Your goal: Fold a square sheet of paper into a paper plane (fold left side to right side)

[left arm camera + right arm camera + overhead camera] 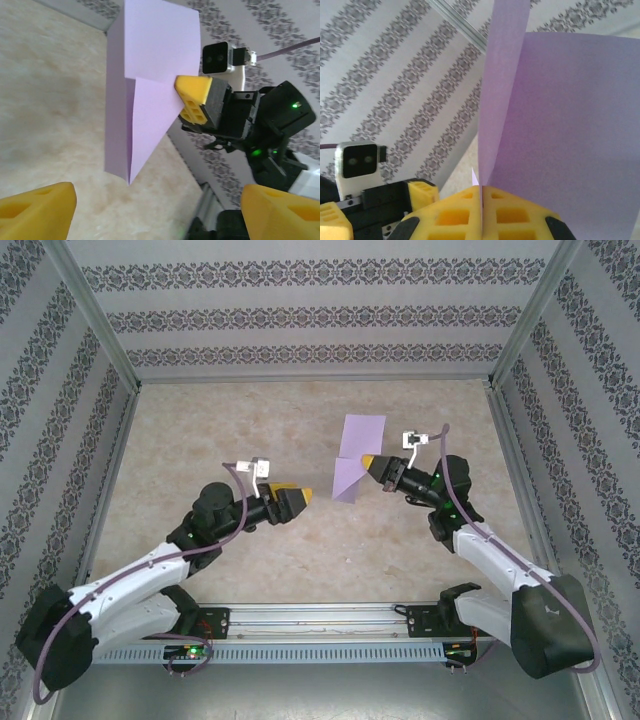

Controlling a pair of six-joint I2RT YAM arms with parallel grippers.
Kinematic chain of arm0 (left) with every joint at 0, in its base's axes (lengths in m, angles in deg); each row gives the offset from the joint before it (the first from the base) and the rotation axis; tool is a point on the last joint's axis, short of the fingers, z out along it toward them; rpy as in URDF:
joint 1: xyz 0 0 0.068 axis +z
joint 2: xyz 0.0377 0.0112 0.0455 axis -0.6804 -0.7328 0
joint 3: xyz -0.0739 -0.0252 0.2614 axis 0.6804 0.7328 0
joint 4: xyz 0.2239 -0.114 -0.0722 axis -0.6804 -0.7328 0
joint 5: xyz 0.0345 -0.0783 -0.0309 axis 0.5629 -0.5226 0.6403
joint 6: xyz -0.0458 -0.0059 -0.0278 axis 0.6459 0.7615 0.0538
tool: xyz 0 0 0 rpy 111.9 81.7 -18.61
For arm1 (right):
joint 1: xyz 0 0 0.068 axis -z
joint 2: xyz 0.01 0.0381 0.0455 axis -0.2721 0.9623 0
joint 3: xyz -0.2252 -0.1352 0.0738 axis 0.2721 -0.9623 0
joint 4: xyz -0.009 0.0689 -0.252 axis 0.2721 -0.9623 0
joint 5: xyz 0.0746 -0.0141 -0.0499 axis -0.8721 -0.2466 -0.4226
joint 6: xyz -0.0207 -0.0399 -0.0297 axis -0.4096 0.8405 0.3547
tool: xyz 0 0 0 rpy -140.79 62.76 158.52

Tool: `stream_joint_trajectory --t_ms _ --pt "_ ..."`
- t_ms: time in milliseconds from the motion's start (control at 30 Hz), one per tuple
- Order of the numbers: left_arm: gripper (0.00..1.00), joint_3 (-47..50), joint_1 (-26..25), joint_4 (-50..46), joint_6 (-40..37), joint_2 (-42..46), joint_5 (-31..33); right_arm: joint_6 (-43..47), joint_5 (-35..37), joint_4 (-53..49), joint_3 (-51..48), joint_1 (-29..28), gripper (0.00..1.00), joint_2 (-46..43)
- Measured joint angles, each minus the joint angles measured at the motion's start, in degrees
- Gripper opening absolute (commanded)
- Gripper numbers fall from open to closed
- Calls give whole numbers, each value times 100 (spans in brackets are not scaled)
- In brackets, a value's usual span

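1. While your right gripper (371, 462) pinches the partly folded lavender sheet of paper (358, 435), it stands upright above the table (200, 430), seemingly lifted.
2. Your left gripper (303, 494) hangs released, near the sheet.

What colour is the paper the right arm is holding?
The paper is plain lavender-purple; clearest in the left wrist view.
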Motion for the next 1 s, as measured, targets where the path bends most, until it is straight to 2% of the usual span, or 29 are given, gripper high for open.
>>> stream_joint_trajectory --t_ms 167,333,700,800,1000 --pt "92 -398 0 643 256 -535 -446 -385 -216 505 188 186 0 -37" --pt "92 -568 0 951 321 -734 -616 -802 -393 1016 238 229 0 -31" --pt "87 -837 -13 1552 610 -1386 -894 -1617 -656 1829 339 48 0 20" --pt "81 -870 -15 1670 656 -1456 -931 -1655 -651 1956 400 -133 0 87" --pt "58 -944 -15 1886 748 -1469 -1012 -1665 -647 1996 407 -352 0 249"
